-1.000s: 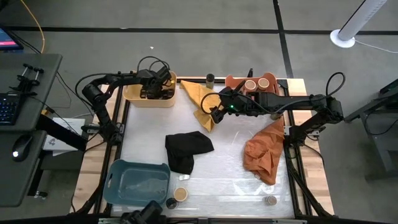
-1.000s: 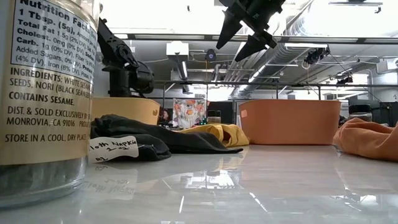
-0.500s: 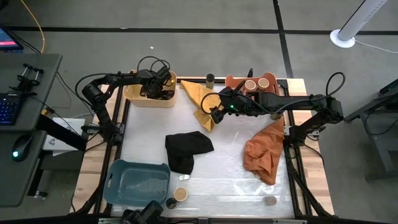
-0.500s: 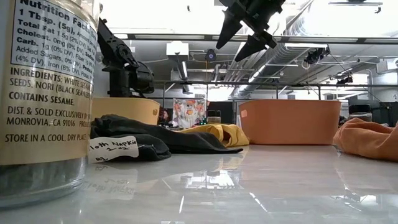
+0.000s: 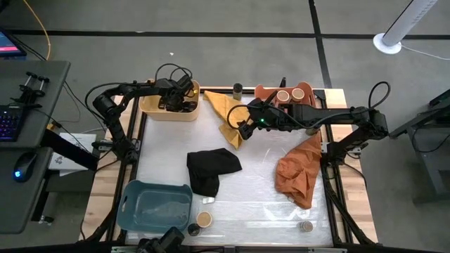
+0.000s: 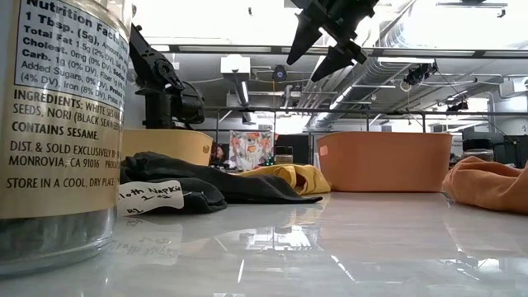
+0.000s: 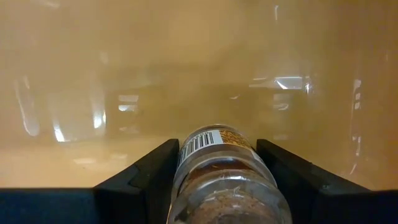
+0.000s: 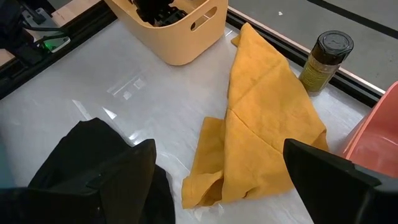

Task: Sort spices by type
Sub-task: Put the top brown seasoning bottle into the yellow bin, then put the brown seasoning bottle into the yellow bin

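Note:
My left gripper (image 5: 176,102) reaches down into the yellow bin (image 5: 151,110) at the table's far left and is shut on a spice jar (image 7: 224,177) with a barcode label and brown contents. My right gripper (image 5: 242,128) hangs open above the yellow cloth (image 8: 261,118), with nothing between its fingers. Two tan-lidded jars (image 5: 290,94) stand in the salmon bin (image 5: 264,91). A dark-lidded jar (image 8: 326,59) stands on the table at its far edge. Three more jars (image 5: 204,219) stand near the front edge. My left gripper pinches the jar's glass body (image 7: 186,180) between its two fingers, one on each side. The fingers come from above and lie along the jar. The barcode end (image 7: 208,140) points away from the wrist. Whether the jar rests on the bin floor I cannot tell.
A black cloth (image 5: 211,170) lies mid-table and an orange cloth (image 5: 299,169) at the right. A blue bin (image 5: 156,205) stands at the near left. One jar (image 6: 58,124) stands close in front of the low camera.

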Controlling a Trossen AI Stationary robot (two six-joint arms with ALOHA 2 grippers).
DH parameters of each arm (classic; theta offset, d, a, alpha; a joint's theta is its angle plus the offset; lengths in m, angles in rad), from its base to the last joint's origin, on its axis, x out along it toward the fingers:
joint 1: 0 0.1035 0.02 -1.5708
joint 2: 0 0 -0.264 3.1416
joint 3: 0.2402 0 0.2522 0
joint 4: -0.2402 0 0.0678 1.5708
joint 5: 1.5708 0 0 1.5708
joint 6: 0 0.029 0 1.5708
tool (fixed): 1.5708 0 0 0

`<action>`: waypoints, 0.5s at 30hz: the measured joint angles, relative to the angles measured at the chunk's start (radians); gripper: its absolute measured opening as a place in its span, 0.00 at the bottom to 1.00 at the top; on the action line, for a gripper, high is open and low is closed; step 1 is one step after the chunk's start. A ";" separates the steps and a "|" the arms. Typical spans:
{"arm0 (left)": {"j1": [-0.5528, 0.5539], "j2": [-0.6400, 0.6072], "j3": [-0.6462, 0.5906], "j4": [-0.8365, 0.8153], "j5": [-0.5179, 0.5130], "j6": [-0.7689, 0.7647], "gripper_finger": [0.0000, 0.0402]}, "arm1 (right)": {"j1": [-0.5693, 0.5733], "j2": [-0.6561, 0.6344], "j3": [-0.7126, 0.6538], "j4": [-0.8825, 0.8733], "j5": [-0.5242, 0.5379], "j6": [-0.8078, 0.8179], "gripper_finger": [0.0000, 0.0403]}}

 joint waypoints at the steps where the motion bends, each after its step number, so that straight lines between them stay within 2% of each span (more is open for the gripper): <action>1: 0.000 0.000 0.000 0.000 0.005 0.000 0.50 | 0.000 0.000 0.000 0.000 0.000 0.000 0.86; 7: 0.000 0.000 0.000 -0.001 0.015 0.000 0.53 | 0.000 0.000 0.000 0.000 0.000 -0.019 0.86; 15: 0.001 0.000 0.000 0.003 0.023 -0.001 0.68 | 0.000 0.000 0.000 0.000 0.000 -0.026 0.86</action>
